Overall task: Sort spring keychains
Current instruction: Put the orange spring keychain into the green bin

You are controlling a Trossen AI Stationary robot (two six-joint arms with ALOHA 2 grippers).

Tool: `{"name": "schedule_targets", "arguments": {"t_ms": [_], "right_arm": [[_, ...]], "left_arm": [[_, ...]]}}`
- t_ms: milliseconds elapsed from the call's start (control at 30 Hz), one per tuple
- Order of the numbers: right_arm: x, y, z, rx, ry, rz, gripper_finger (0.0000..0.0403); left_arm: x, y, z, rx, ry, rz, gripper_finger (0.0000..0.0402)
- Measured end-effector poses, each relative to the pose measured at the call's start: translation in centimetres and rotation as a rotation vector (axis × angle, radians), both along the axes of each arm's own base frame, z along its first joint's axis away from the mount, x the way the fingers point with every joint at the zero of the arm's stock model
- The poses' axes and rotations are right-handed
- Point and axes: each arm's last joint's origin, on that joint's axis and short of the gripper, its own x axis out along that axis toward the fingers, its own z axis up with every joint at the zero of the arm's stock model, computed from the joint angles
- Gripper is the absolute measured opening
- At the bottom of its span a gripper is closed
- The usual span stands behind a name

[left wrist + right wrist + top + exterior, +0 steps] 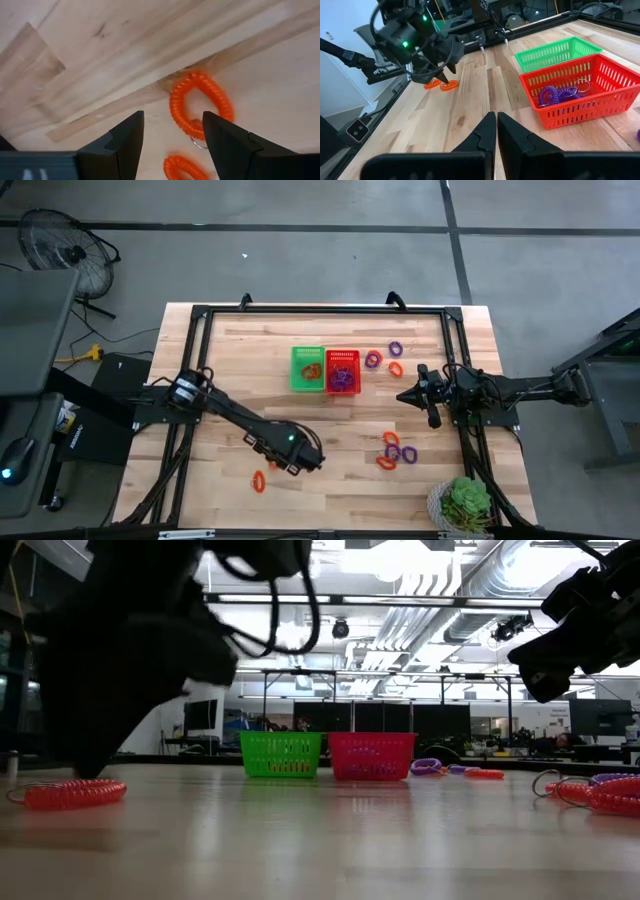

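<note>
While no writing shows, left gripper (172, 131) spread above orange keychain (201, 102), right gripper (496, 131) closed.

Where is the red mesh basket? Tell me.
In the high view the red mesh basket sits mid-table toward the far edge, pressed against the green mesh basket on its left, with loose spring keychains just to its right.

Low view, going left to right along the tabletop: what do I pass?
Orange keychain → green basket → red basket → purple keychains → small orange keychain → mixed keychain pile at the right edge.
</note>
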Motion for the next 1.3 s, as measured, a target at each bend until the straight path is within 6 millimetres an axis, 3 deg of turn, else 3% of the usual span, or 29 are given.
{"name": "schedule_targets", "arguments": {"t_ms": [133, 467, 1000, 1300], "right_arm": [[0.0, 0.0, 0.0, 0.000, 0.000, -0.001, 0.0012], [0.0, 0.0, 0.0, 0.000, 0.000, 0.000, 0.0012], [0.0, 0.0, 0.0, 0.000, 0.000, 0.000, 0.0012], [0.0, 0.0, 0.0, 0.000, 0.000, 0.000, 0.0012]], "left_arm": [[-0.2, 0.1, -1.4, -0.023, -0.010, 0.025, 0.0198], [-0.4, 0.2, -2.7, -0.071, -0.054, 0.009, 0.0190], [-0.2, 0.1, -3.0, -0.087, -0.084, 0.004, 0.0052], [0.0, 0.0, -2.5, -0.060, -0.078, -0.017, 0.0025]]}}
